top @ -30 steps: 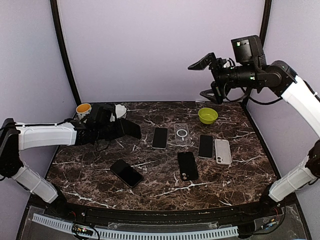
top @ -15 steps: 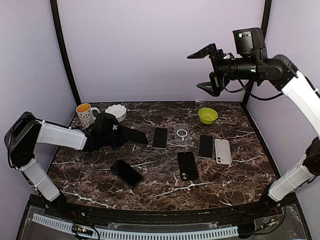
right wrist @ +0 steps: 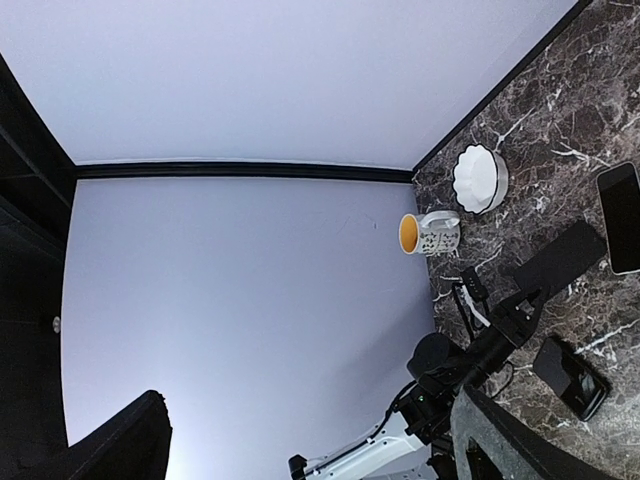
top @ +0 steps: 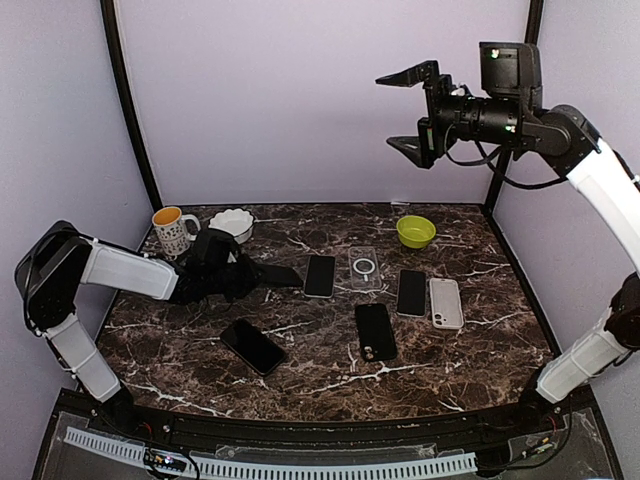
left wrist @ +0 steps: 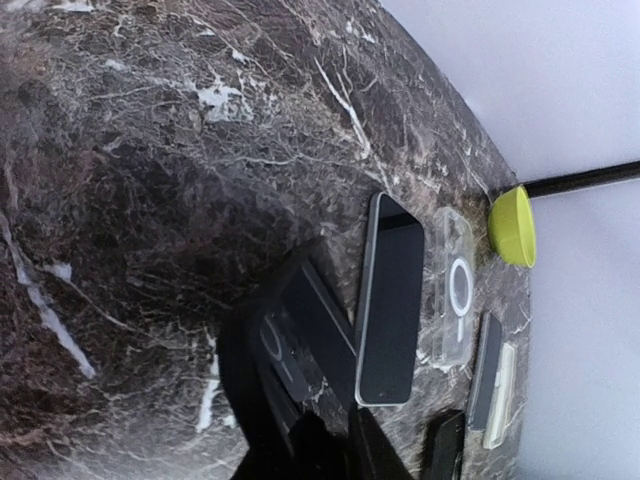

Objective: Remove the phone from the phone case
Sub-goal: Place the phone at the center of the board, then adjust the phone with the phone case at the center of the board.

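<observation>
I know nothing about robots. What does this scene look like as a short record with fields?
Left gripper: low over the table, at a black case; grip unclear
Right gripper: open, empty, raised high
Mid-table: dark phone beside a clear case
Back edge: mug, white bowl, green bowl

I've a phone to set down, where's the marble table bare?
Bare: the near strip in front of the matte black phone case, and the back edge between the white scalloped bowl and lime green bowl. Crowded: the middle row around the clear case.
</observation>
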